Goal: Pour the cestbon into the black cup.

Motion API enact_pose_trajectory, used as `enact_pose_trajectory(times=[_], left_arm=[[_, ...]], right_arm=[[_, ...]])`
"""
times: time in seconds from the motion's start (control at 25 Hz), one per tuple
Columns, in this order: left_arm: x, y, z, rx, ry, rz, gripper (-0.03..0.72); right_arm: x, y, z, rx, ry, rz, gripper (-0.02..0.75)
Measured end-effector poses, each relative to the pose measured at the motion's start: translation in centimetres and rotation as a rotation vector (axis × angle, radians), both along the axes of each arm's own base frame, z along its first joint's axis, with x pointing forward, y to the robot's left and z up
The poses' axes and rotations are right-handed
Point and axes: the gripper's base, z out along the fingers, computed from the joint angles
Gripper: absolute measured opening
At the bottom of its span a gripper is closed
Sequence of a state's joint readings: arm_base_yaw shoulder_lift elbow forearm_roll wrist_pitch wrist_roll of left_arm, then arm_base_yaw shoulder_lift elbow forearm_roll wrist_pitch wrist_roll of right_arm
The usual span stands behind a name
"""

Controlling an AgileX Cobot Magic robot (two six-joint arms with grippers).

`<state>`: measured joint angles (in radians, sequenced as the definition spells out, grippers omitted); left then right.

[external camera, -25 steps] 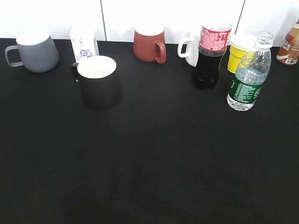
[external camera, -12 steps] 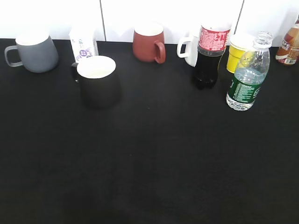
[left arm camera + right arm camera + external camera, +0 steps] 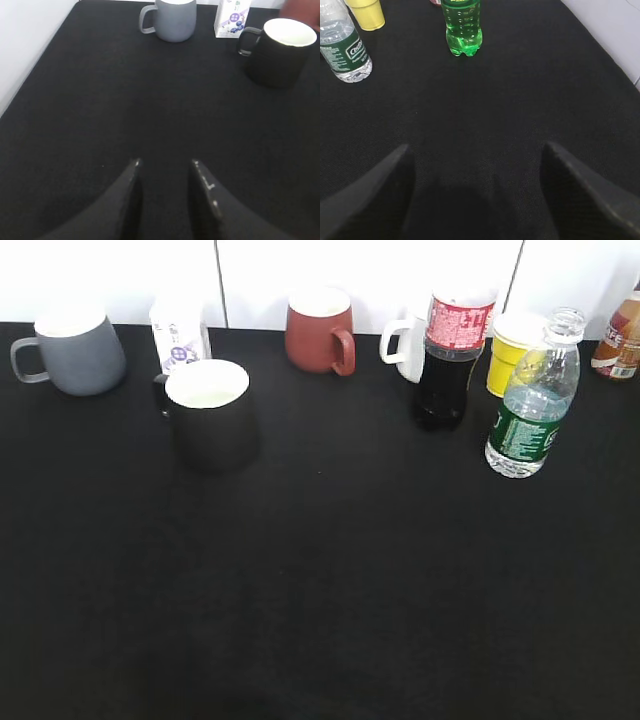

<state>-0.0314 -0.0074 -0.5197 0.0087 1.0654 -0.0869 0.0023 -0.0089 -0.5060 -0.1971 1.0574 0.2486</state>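
Since nothing is gripped yet, the right gripper hangs with jaws spread, cestbon ahead-left, while the left gripper's narrowly parted jaws face the black cup ahead-right.

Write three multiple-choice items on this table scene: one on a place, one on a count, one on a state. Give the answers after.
1. Where does the cestbon stand next to the cola bottle in the exterior view?
A. to its right and nearer the camera
B. to its left
C. behind it

2. How many handled mugs show in the exterior view?
A. two
B. four
C. six

3. How is the right gripper?
A. shut on the cestbon
B. open, holding nothing
C. shut on a mug

Answers: 
1 A, the cestbon sits lower and further right in that view. 
2 B, there are the grey mug, black cup, red mug and white mug. 
3 B, its fingers are spread over bare table.
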Motion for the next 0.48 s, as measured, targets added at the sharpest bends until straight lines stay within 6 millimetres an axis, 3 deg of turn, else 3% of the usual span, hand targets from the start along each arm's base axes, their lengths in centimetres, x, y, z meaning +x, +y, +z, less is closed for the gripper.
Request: enact_pose_trajectory(times=[0.48], left_arm=[[0.00,0.00,0.00,0.000,0.000,0.000,0.238]], right_arm=[[0.00,0.00,0.00,0.000,0.000,0.000,0.592]])
